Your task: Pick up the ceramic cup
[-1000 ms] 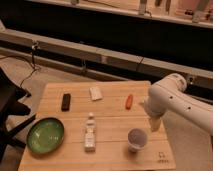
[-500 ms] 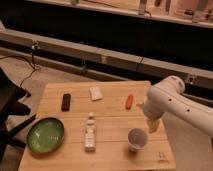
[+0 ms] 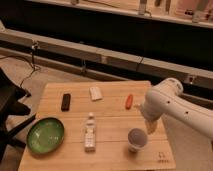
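Ceramic cup (image 3: 136, 138) sits upright on the near right part of the wooden table (image 3: 112, 112), close to the near edge, greyish inside facing up. Nothing seen touching it.

Gripper (image 3: 151, 126) hangs well above the table just beside the cup, on its far right side, at the end of the white arm (image 3: 172, 102) coming in from the right. The gripper is open (it reads as a pale shape against the wood). Nothing seen in its hold, and the cup looks to be resting on the table, not lifted.

Progress, as a judgement: approach looks partly done, grasp and lift not yet done. Left to do: line up on the cup, close on its wall or rim, raise it clear.

Other items:
- green bowl (image 3: 45, 135) near left
- clear bottle (image 3: 90, 132) between bowl and cup, apart from both
- black object (image 3: 65, 101) far left
- white object (image 3: 95, 93) far middle
- orange object (image 3: 129, 101) far right, near the arm

All of these are apart from the cup, so none looks likely to block the grasp
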Controlling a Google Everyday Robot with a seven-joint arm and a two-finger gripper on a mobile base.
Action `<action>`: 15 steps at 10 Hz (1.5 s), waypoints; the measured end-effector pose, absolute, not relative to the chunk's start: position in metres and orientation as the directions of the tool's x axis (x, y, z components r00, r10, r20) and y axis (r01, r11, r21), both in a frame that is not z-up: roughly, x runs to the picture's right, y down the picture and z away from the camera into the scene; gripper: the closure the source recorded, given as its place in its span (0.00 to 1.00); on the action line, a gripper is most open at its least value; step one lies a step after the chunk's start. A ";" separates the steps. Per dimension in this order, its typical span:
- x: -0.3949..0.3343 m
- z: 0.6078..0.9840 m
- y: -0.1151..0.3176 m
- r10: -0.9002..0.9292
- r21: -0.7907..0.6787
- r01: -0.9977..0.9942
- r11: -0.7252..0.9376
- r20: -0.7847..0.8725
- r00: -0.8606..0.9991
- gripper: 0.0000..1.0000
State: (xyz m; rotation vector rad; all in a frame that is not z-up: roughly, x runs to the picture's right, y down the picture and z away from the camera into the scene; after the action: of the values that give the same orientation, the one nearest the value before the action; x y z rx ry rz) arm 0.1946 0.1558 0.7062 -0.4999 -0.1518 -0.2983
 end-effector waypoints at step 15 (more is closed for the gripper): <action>0.166 0.708 0.171 -0.274 -0.410 0.372 0.833 0.279 0.921 0.20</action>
State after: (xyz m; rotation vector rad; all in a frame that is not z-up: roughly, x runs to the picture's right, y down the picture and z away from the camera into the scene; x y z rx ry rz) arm 0.1660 0.1714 0.7077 -0.4758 -0.2131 -0.3448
